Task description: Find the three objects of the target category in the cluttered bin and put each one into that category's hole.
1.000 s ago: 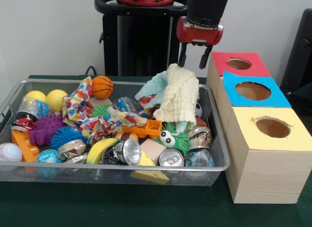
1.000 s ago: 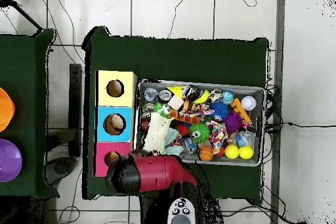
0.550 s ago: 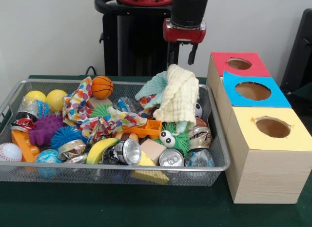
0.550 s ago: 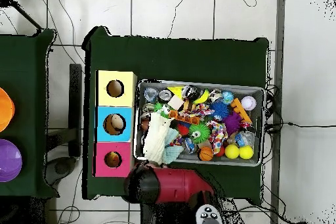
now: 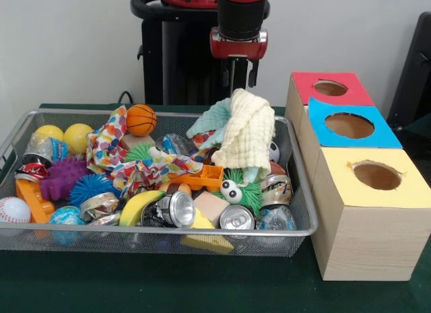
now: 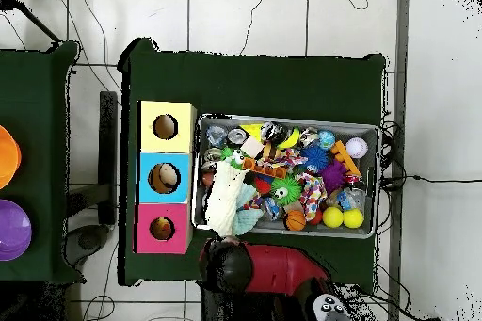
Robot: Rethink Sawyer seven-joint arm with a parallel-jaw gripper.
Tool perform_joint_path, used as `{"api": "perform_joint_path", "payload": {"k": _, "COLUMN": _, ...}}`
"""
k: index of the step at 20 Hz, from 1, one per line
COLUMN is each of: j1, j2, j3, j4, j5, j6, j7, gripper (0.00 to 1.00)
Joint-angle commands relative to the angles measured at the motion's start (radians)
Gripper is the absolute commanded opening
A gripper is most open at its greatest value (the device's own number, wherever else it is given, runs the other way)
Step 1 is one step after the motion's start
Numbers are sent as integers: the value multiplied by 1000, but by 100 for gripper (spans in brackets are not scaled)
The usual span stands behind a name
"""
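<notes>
So over the last second I've swung the claw [image 5: 241, 72] away from above the red-topped box [image 5: 329, 88] and back behind the wire bin [image 5: 300, 192], with an object already lying in that box. Arm hangs vertical, wrist pointing straight down. Fingers hang wide apart and empty. Directly below and just in front sits the cream cloth [image 5: 249, 134], draped over the pile

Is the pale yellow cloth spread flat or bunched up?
Bunched up: the pale yellow cloth stands in a folded heap above the other clutter in the wire bin.
</notes>
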Motion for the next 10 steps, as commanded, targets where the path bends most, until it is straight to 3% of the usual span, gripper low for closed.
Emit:
{"api": "perform_joint_path", "payload": {"k": 1, "j1": -68, "j2": 33, "j3": 124, "j4": -34, "j5": -43, "j6": -19, "j7": -2, "gripper": 100}}
{"api": "perform_joint_path", "payload": {"k": 10, "j1": -156, "j2": 28, "j3": 161, "j4": -116, "j5": -103, "j6": 83, "j7": -93, "gripper": 100}}
